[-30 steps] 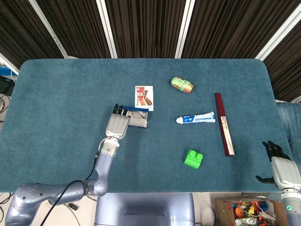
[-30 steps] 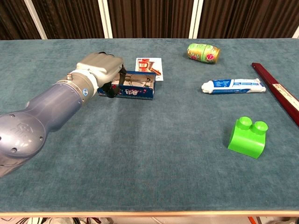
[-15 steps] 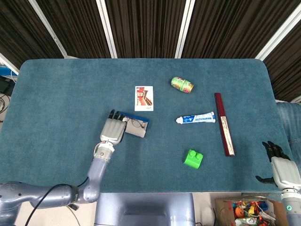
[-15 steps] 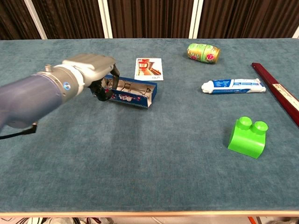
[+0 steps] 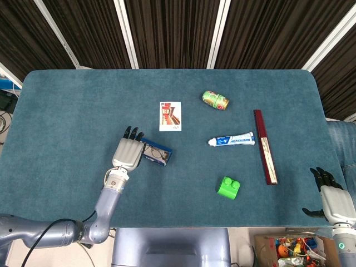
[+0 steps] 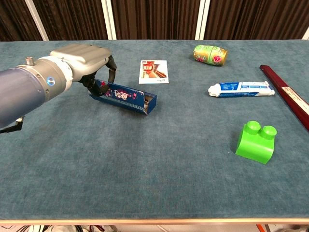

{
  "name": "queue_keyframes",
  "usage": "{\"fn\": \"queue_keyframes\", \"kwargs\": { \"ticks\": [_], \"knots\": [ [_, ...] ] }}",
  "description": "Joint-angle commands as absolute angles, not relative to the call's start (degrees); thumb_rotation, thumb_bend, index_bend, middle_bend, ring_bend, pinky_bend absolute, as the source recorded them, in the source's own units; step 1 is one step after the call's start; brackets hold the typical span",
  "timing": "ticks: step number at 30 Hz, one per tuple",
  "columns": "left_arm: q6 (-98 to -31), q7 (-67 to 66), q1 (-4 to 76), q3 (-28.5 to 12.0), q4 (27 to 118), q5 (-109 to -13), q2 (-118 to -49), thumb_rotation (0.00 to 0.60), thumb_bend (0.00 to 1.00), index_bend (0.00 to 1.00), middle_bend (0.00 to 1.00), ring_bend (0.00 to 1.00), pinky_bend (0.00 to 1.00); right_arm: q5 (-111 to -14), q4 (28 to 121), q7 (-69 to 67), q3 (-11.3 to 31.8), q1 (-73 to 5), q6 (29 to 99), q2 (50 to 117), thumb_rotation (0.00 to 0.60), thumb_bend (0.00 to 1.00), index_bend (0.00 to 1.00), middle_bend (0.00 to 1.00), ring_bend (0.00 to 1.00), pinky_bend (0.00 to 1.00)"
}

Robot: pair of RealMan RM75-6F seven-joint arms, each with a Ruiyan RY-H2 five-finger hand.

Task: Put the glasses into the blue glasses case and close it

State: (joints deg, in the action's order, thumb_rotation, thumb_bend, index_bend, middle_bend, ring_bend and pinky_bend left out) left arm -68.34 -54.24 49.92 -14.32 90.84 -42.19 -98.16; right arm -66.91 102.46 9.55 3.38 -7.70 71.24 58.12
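Note:
My left hand (image 5: pixel 128 154) (image 6: pixel 81 59) grips the left end of the blue glasses case (image 5: pixel 156 154) (image 6: pixel 123 96). The case is tilted, with its held end raised and its right end low near the cloth. In the head view the glasses (image 5: pixel 159 151) show faintly inside the case; the chest view shows only the case's patterned side and an open right end. My right hand (image 5: pixel 332 196) hangs over the table's near right corner, fingers apart and holding nothing. The chest view does not show it.
A picture card (image 5: pixel 170 115) (image 6: pixel 154 71) lies just behind the case. Further right are a green can (image 5: pixel 215 100) (image 6: pixel 210 54), a toothpaste tube (image 5: pixel 232 140) (image 6: pixel 241 88), a long dark red box (image 5: pixel 265 146) (image 6: pixel 288 99) and a green brick (image 5: pixel 228 187) (image 6: pixel 256 141).
My left hand has drawn the case toward the near left, away from the card, and tipped it so its held end is higher. The right hand has not moved.

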Motion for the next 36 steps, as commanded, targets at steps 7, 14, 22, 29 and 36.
{"fn": "queue_keyframes", "kwargs": {
  "ticks": [7,14,22,29,36],
  "knots": [
    [-65.5,-55.4,52.9,-14.7,85.9,-40.4,-100.6,0.6,0.45,0.55,0.18,0.03,0.02,-66.5,102.6,9.6,3.4,-7.8,71.0,58.0,0.6,0.1,0.0,0.0,0.03,0.23],
    [-65.1,-55.1,54.4,-15.1,82.4,-40.5,-102.5,0.6,0.45,0.55,0.18,0.03,0.02,-66.3,102.6,9.7,3.3,-7.9,70.7,57.9,0.6,0.1,0.0,0.0,0.03,0.23],
    [-64.6,-54.4,55.6,-15.9,79.3,-39.9,-104.1,0.6,0.46,0.55,0.18,0.03,0.02,-66.0,102.8,10.2,3.2,-8.0,70.5,57.8,0.6,0.1,0.0,0.0,0.03,0.23],
    [-64.1,-54.2,56.4,-16.3,77.6,-39.3,-105.0,0.6,0.45,0.55,0.18,0.03,0.02,-65.6,102.9,10.6,3.2,-8.1,70.4,57.8,0.6,0.1,0.0,0.0,0.03,0.23],
    [-64.0,-54.2,57.1,-16.8,75.8,-38.7,-105.9,0.6,0.46,0.55,0.18,0.03,0.02,-65.4,103.1,10.7,3.2,-8.2,70.3,57.7,0.6,0.1,0.0,0.0,0.03,0.23]
  ]
}}
